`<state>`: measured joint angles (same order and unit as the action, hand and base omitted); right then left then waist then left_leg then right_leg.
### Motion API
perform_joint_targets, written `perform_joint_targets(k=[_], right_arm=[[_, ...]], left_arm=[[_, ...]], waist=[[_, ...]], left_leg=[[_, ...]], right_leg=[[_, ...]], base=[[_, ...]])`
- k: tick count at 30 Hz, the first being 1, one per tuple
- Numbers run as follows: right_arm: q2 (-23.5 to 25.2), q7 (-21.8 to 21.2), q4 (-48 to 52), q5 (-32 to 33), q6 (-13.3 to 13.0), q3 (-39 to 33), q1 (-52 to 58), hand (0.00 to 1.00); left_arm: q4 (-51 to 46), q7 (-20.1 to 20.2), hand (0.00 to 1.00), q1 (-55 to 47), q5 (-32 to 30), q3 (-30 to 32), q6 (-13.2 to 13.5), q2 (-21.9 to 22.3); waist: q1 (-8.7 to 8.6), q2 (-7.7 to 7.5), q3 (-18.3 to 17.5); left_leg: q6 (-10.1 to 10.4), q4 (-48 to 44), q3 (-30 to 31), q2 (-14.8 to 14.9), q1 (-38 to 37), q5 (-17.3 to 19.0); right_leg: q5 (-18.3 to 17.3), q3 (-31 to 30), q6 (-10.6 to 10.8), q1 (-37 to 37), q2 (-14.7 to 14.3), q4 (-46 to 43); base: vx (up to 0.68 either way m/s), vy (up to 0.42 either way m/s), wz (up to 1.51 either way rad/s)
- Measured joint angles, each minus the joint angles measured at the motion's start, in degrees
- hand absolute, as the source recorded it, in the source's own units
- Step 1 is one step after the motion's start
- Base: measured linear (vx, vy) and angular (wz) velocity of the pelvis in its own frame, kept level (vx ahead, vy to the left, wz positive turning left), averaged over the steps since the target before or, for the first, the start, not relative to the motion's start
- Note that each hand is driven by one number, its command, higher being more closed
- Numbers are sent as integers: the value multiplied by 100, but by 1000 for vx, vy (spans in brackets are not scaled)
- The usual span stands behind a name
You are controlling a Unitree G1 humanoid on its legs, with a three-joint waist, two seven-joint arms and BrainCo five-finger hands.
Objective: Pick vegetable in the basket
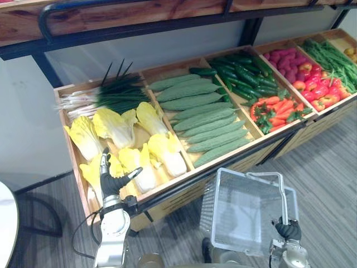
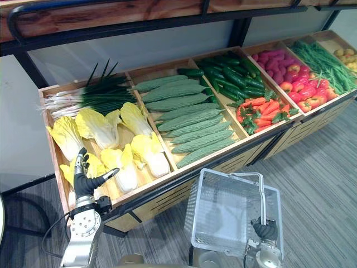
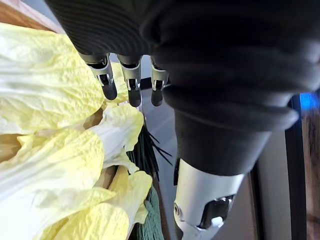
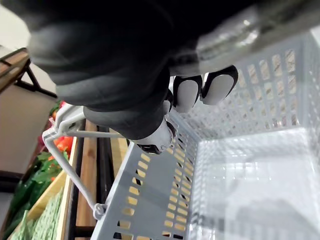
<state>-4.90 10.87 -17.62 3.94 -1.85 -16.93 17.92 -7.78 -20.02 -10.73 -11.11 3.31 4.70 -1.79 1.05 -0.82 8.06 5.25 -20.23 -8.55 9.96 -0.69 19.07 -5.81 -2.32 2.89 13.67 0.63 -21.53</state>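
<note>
Yellow napa cabbages fill the leftmost compartment of the sloped wooden display crate. My left hand hovers over the front cabbages with fingers straight and thumb spread, holding nothing. In the left wrist view its fingertips point past pale cabbage leaves. A white mesh basket hangs empty in front of the crate at the lower right. My right hand is curled round the basket's wire handle; its dark-tipped fingers wrap the handle above the basket's wall.
Spring onions lie behind the cabbages in the same compartment; other compartments hold bumpy green gourds, dark cucumbers, carrots, red and orange peppers and green beans. A wooden shelf on a black frame overhangs the crate. A white round tabletop is at far left.
</note>
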Motion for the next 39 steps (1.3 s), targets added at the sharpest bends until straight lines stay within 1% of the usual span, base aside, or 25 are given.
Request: perform_joint_targets(k=[1,4,5,6,8,10,14,16,17,20,22,23,25,27,30,32,34,37,39], right_arm=[[-1,-1,0,1,2,0,16,100],[1,2,0,8,1,-1,148,100],[2,2,0,8,1,-1,163,100],[2,1,0,8,0,-1,191,100],[2,1,0,8,0,1,206,100],[1,-1,1,8,-6,20,200,100],[-20,-2,1,8,-22,152,174,100],[-20,-4,3,9,-34,206,114,100],[-18,-10,3,9,-35,233,52,100],[-35,-11,111,19,-40,232,-22,100],[-56,-12,201,74,-55,233,-42,100],[-89,-13,305,122,-55,233,-39,100],[-186,-42,379,133,-56,251,-67,100],[-294,-97,464,206,-56,323,-86,100],[-304,-103,651,223,-93,364,-88,100],[-320,-102,762,235,-138,364,-91,100],[-360,-96,777,259,-177,362,-88,100],[-393,-84,786,275,-184,348,-96,100],[-392,-83,786,272,-184,346,-127,100]], left_arm=[[155,-5,0,149,-103,3,-14,-9],[713,-117,0,563,-573,-3,-303,-26],[788,-147,0,605,-622,-2,-339,-27],[960,-217,0,727,-796,-2,-450,-51],[1168,-297,0,882,-989,2,-511,-82],[1425,-400,0,1047,-1226,4,-666,-114],[1939,-407,0,1245,-1375,-1,-790,-173],[2254,-407,0,1389,-1388,-4,-821,-247],[2522,-424,0,1563,-1439,-20,-827,-371],[3143,-495,0,2122,-1497,-54,-833,-665],[3447,-513,0,2389,-1532,-64,-827,-789],[3592,-527,100,2563,-1618,-72,-804,-859],[3785,-575,100,2798,-1712,-123,-791,-897],[3972,-645,100,2997,-1855,-102,-796,-948],[4071,-646,100,3252,-1887,-55,-798,-1145],[4233,-644,100,3478,-1878,-33,-802,-1314],[4324,-635,100,3610,-1861,-34,-797,-1401],[4178,-631,100,3589,-1804,-45,-751,-1399],[3827,-625,100,3411,-1651,-60,-717,-1397]], waist=[[2,5,-3],[-13,3,-12],[-16,1,-11],[-23,1,-11],[-28,-1,-10],[-31,-13,-4],[-43,-48,12],[-42,-106,50],[-36,-172,105],[-53,-278,286],[-53,-320,379],[-50,-338,432],[-43,-321,528],[-36,-293,619],[-26,-303,672],[-32,-313,740],[-41,-346,774],[-36,-347,823],[-45,-354,868]], left_leg=[[-1,42,-8,2,24,-20],[-13,380,-36,-63,81,-256],[-12,445,-45,-79,80,-307],[14,565,-105,-93,76,-420],[24,684,-142,-99,82,-528],[50,824,-191,-102,80,-650],[99,989,-261,-86,106,-777],[112,1013,-297,-88,197,-829],[121,1009,-335,-86,259,-846],[121,984,-363,-66,427,-849],[120,956,-379,-73,510,-849],[121,917,-401,-81,611,-851],[125,888,-428,-89,642,-867],[119,807,-448,-64,731,-857],[123,782,-448,-62,823,-862],[126,724,-454,-57,847,-863],[120,722,-466,-72,849,-860],[111,735,-466,-101,851,-855],[103,785,-463,-139,837,-852]], right_leg=[[20,4,1,-8,4,47],[236,3,35,6,52,383],[271,-3,33,13,59,435],[351,-9,24,14,70,564],[433,-8,6,15,67,693],[513,-6,-23,25,49,807],[639,0,-77,94,3,960],[710,-34,-101,202,-10,990],[772,-74,-109,274,-27,1025],[929,-98,-109,281,-41,1262],[1002,-118,-108,337,-39,1321],[1054,-137,-113,420,-37,1351],[1131,-173,-61,476,-28,1388],[1171,-192,-111,495,-34,1393],[1217,-199,-117,588,-32,1479],[1262,-213,-81,587,-33,1494],[1271,-228,-69,587,-19,1510],[1289,-228,-43,566,15,1561],[1303,-230,-37,562,44,1575]], base=[[-46,-18,1],[-15,-2,0],[0,0,0],[0,0,0],[0,0,0],[-23,-34,-1],[-51,-43,-4],[-70,-41,-10],[-107,-42,-10],[-126,-30,-8],[-79,-10,-5],[-45,-13,-8],[-16,-3,-7],[-44,7,-6],[-12,-4,-1],[-10,-7,-3],[0,0,0],[7,11,1],[38,38,2]])
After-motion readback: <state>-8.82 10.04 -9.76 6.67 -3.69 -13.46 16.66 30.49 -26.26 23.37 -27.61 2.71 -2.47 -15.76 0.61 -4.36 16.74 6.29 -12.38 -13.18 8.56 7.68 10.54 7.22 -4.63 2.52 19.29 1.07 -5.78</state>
